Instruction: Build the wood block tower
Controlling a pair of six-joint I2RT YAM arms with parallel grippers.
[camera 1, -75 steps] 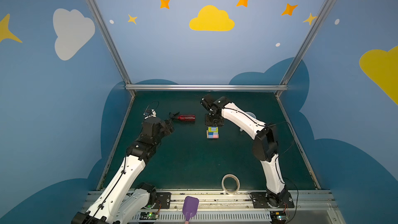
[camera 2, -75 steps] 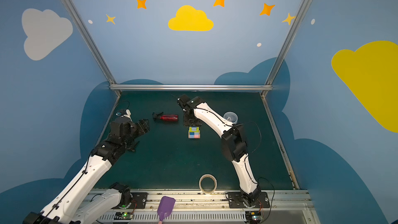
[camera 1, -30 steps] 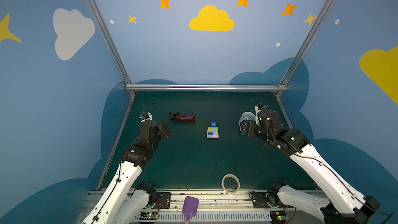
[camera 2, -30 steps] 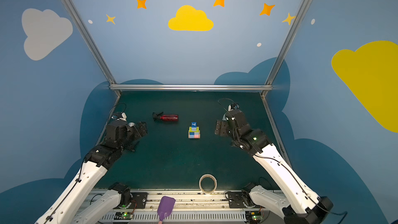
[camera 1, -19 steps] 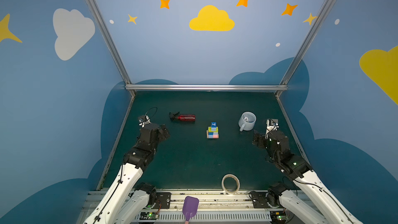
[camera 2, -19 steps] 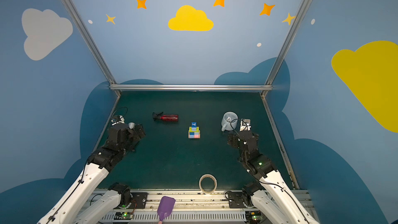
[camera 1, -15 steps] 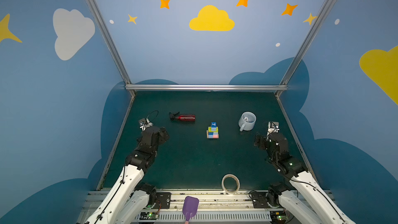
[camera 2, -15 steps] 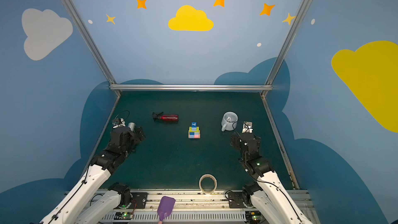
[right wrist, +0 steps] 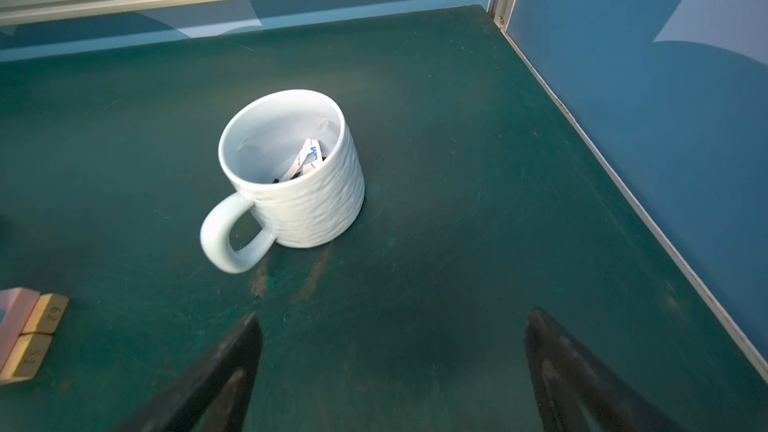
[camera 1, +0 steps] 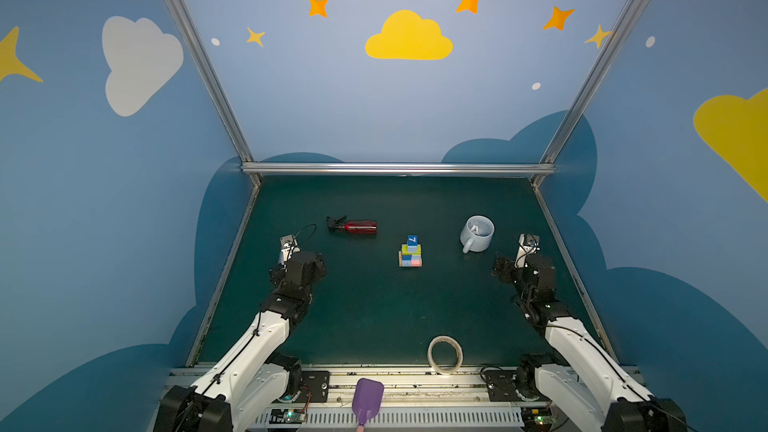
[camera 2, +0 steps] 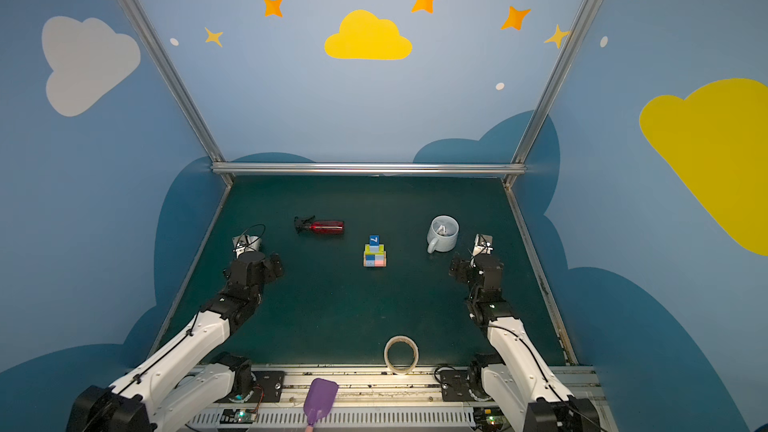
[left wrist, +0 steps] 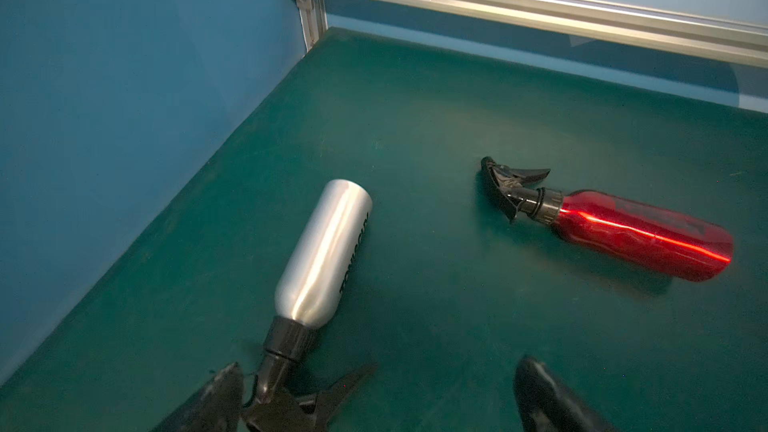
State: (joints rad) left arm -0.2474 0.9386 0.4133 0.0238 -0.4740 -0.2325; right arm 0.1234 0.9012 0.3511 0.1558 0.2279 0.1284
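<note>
Looks complete: leave wood block tower (camera 1: 410, 252) alone at mid-table between red bottle (camera 1: 360, 227) and mug (camera 1: 478, 232), "7" cube (camera 1: 412, 239) on top. Park left gripper (left wrist: 380, 367) and right gripper (right wrist: 395, 314), both wide open and empty, well apart from it

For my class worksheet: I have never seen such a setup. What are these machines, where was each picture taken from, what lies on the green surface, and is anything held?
Two white robot arms, each ending in a pincer, share a green table. Two pictures look down from above; two come from wrist cameras. The left gripper and right gripper stand open, holding nothing. On the table: a small block tower, a red spray bottle, a silver spray bottle, a pale mug and a tape roll.
</note>
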